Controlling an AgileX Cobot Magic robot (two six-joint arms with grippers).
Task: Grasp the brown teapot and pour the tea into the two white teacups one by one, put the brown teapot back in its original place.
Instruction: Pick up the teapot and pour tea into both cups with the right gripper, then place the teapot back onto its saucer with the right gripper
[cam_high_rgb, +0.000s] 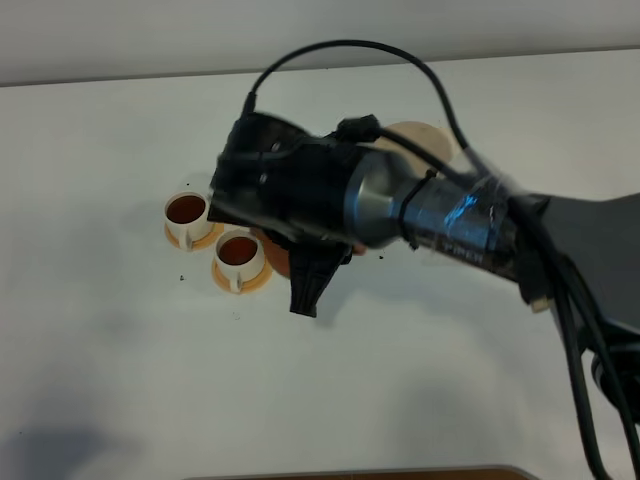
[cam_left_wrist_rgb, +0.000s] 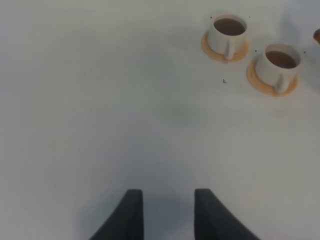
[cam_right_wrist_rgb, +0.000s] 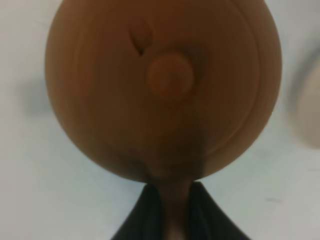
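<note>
The brown teapot (cam_right_wrist_rgb: 160, 85) fills the right wrist view from above, lid knob up. My right gripper (cam_right_wrist_rgb: 172, 212) is shut on its loop handle. In the exterior high view the right arm reaches across the middle and hides most of the teapot (cam_high_rgb: 276, 257); the right gripper (cam_high_rgb: 310, 282) is just right of the cups. The two white teacups (cam_high_rgb: 186, 211) (cam_high_rgb: 238, 252) stand on orange saucers and both hold brown tea. They also show in the left wrist view (cam_left_wrist_rgb: 228, 31) (cam_left_wrist_rgb: 280, 62). The beige coaster (cam_high_rgb: 425, 140) lies bare behind the arm. My left gripper (cam_left_wrist_rgb: 165, 215) is open and empty over bare table.
The white table (cam_high_rgb: 120, 350) spreads around the cups. A few dark specks lie near the saucers (cam_left_wrist_rgb: 224, 81). The right arm's cables (cam_high_rgb: 580, 340) run off to the right. A brown edge (cam_high_rgb: 400, 473) shows at the bottom of the exterior view.
</note>
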